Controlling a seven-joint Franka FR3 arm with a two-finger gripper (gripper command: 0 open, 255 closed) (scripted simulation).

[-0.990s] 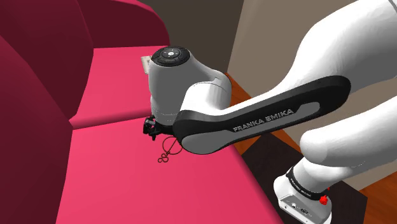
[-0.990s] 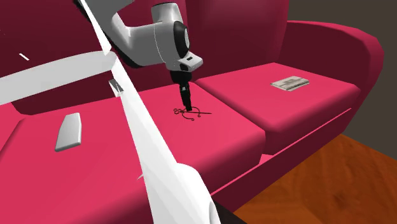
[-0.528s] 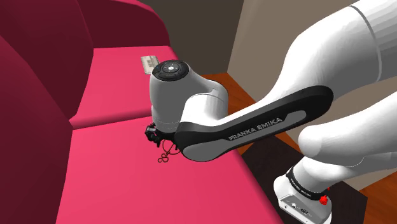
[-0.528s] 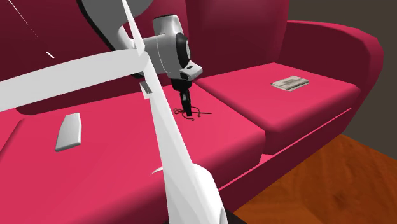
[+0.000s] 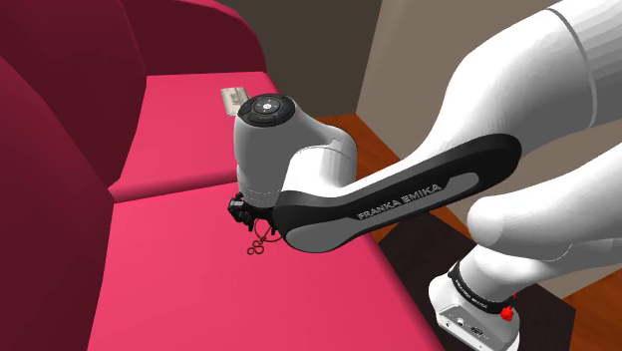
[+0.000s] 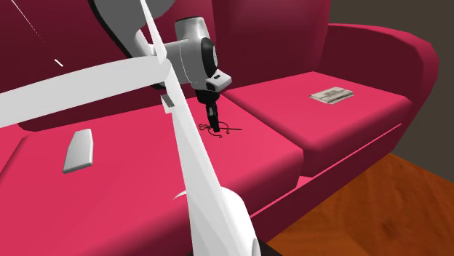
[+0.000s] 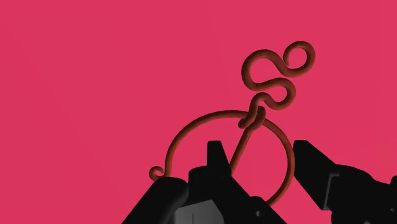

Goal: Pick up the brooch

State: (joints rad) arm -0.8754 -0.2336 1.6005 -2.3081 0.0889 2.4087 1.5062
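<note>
On the middle cushion (image 6: 247, 149), toward its seam with the next, lies the thin wire brooch (image 7: 219, 115). The gripper (image 7: 261, 156) hangs just above, fingers apart, holding nothing, straddling the ring's side. Best to descend to the cushion, then close squarely across the wire.

I've got a sofa (image 6: 131, 196) under me w/ bright pink-red seat cushions; its backrest (image 6: 276, 36) is darker maroon. A flat grey slab (image 6: 78, 150) lies on the cushion at the second exterior view's left. A small striped, paper-like item (image 6: 332, 94) lies flat on the rightmost cushion, well apart from the slab. Wood floor (image 6: 364, 218) in front of the sofa, tan wall (image 5: 409, 60) beyond its end.
</note>
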